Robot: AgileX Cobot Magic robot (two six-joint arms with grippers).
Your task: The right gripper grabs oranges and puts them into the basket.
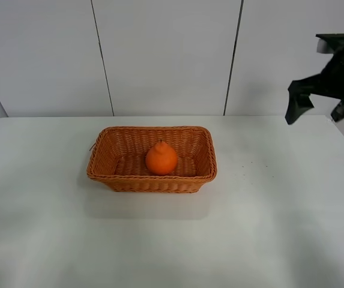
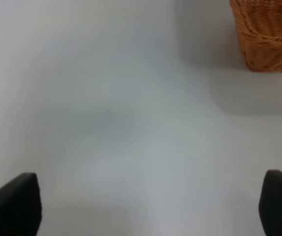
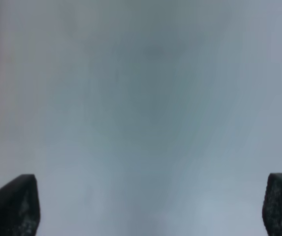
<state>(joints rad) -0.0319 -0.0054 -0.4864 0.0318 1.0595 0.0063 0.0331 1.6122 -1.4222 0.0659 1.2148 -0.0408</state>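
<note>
The orange (image 1: 161,158), bright with a knobby top, sits upright inside the woven wicker basket (image 1: 108,157) on the white table, near the basket's front wall. My right gripper (image 1: 319,108) is raised high at the far right, well away from the basket, open and empty. In the right wrist view its fingertips (image 3: 13,206) stand wide apart over blurred bare surface. My left gripper (image 2: 150,206) is open and empty over bare table. A corner of the basket (image 2: 266,34) shows in the left wrist view. The left gripper is out of the exterior view.
The white table (image 1: 268,228) stretches around the basket. A panelled white wall (image 1: 165,54) runs behind it. The table's right edge lies below the right arm.
</note>
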